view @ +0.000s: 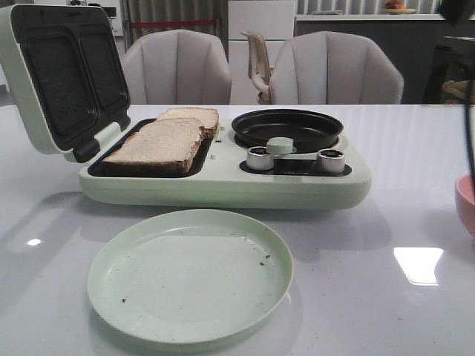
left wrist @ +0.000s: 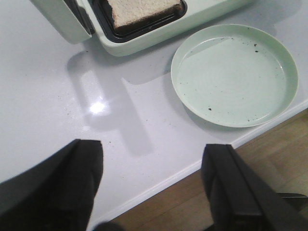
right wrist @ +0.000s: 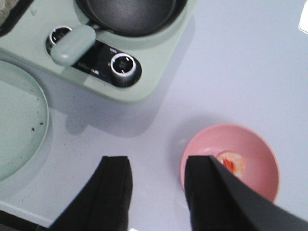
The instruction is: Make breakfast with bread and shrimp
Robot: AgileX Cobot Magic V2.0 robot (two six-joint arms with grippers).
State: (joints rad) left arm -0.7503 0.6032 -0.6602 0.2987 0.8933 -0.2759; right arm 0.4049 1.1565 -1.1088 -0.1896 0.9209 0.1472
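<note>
Two bread slices [view: 165, 139] lie overlapping in the black sandwich tray of the pale green breakfast maker [view: 223, 185]; one slice [left wrist: 142, 9] shows in the left wrist view. The shrimp [right wrist: 231, 162], small, orange and whitish, lies inside a pink bowl [right wrist: 250, 144]. My right gripper [right wrist: 156, 163] hangs open above the table, one finger over the bowl's rim. My left gripper [left wrist: 151, 151] is open over the table's front edge, nothing between its fingers. Only part of my right gripper shows in the front view, blurred at the right edge.
An empty pale green plate [view: 190, 274] sits in front of the maker. The maker's lid [view: 63, 74] stands open at the left. A black round pan [view: 287, 127] and two silver knobs [view: 260, 158] are on its right half. The pink bowl [view: 466, 204] is at the right edge.
</note>
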